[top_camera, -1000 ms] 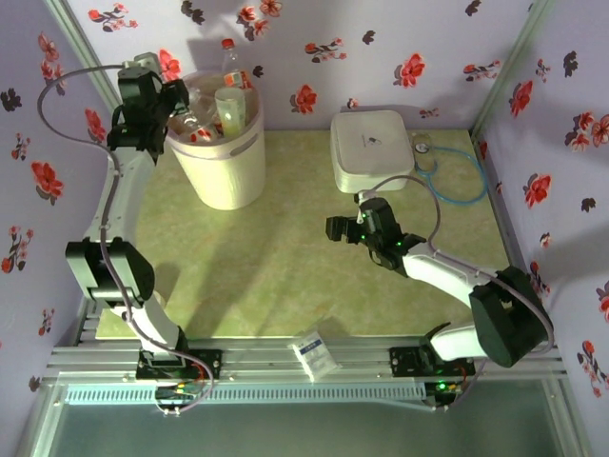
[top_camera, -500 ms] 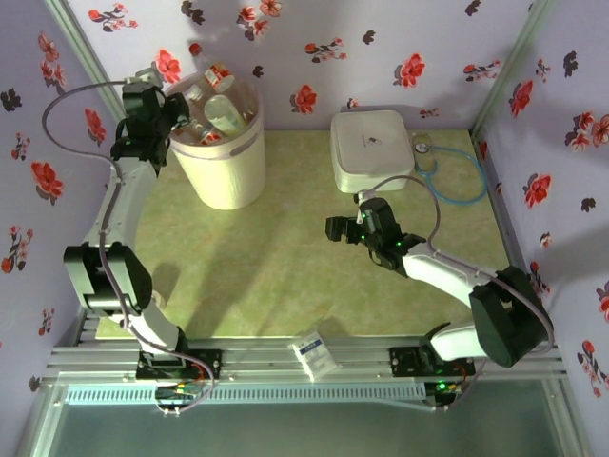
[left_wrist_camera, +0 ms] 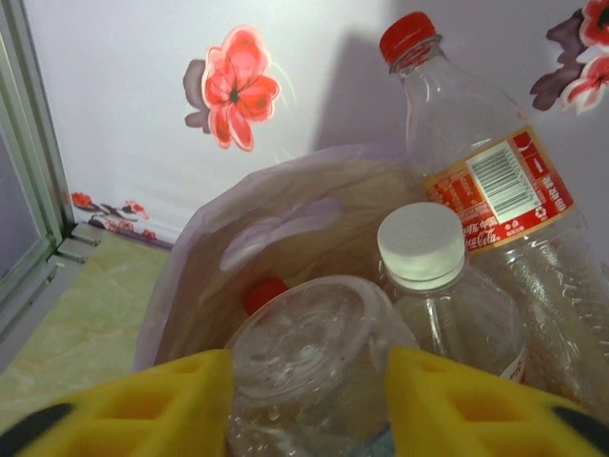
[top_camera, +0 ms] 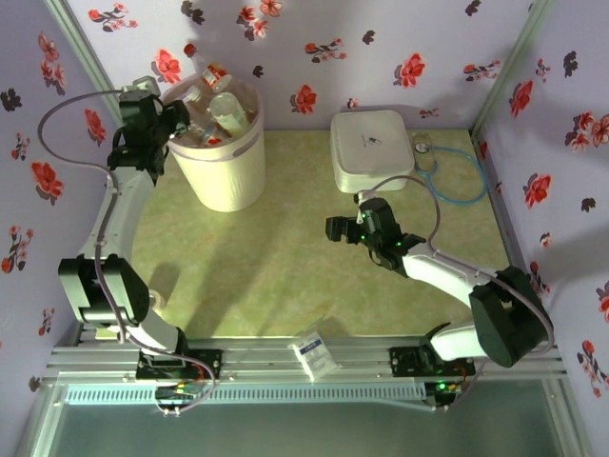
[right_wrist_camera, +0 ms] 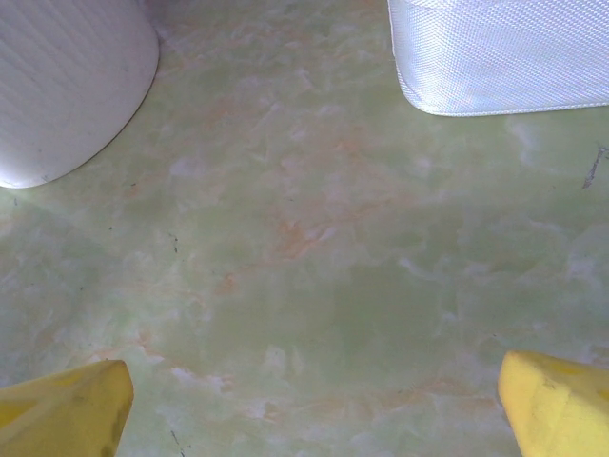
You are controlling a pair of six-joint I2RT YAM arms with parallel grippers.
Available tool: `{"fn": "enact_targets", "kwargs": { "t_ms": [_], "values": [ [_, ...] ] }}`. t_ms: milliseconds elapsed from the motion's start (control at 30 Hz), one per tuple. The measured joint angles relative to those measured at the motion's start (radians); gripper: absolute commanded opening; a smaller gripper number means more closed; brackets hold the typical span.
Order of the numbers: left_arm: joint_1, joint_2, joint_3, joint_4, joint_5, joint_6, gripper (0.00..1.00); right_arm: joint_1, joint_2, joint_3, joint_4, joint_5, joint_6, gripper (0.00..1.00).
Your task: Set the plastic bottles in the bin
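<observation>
The cream-white bin (top_camera: 228, 181) stands at the far left, heaped with several clear plastic bottles (top_camera: 221, 107). My left gripper (top_camera: 177, 118) hangs over its left rim. In the left wrist view the yellow fingers (left_wrist_camera: 143, 405) press on both sides of a clear bottle (left_wrist_camera: 319, 352) whose base points towards the camera, above the lilac liner (left_wrist_camera: 285, 219). Behind it are a white-capped bottle (left_wrist_camera: 423, 249) and a red-capped, red-labelled bottle (left_wrist_camera: 485, 181). My right gripper (top_camera: 335, 228) hovers open over bare table, nothing between its fingers (right_wrist_camera: 67, 405).
A flat white box (top_camera: 371, 149) sits at the back centre, with a blue-tubed stethoscope (top_camera: 447, 181) to its right. A small white-blue packet (top_camera: 315, 353) lies at the near edge. Flowered walls close the left, back and right sides. The bin's wall (right_wrist_camera: 67, 86) shows at the right wrist view's upper left.
My left gripper has shifted slightly towards the near side at the bin's rim, still holding its bottle. The upright red-capped bottle in the bin has tipped and now leans over the far rim. The right arm is still.
</observation>
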Motion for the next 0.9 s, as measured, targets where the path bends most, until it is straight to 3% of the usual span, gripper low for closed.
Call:
{"fn": "enact_targets", "kwargs": {
  "t_ms": [167,333,467,700,900],
  "values": [
    [0.007,0.0,0.099,-0.149,0.012,0.029,0.72,0.0,0.0,0.0,0.0,0.0,0.0,0.99],
    [-0.01,0.0,0.223,-0.267,0.019,0.072,0.76,0.002,0.021,0.0,0.005,0.0,0.001,0.99],
    [-0.079,0.0,0.302,-0.311,0.01,0.107,0.76,0.01,0.041,0.0,0.005,0.0,0.001,0.99],
    [-0.234,0.056,0.365,-0.34,-0.027,0.164,0.64,0.013,0.041,0.001,0.005,0.0,0.0,0.99],
    [-0.262,0.162,0.374,-0.344,-0.102,0.193,0.49,0.014,0.041,0.001,0.005,0.0,0.0,0.99]
  ]
}}
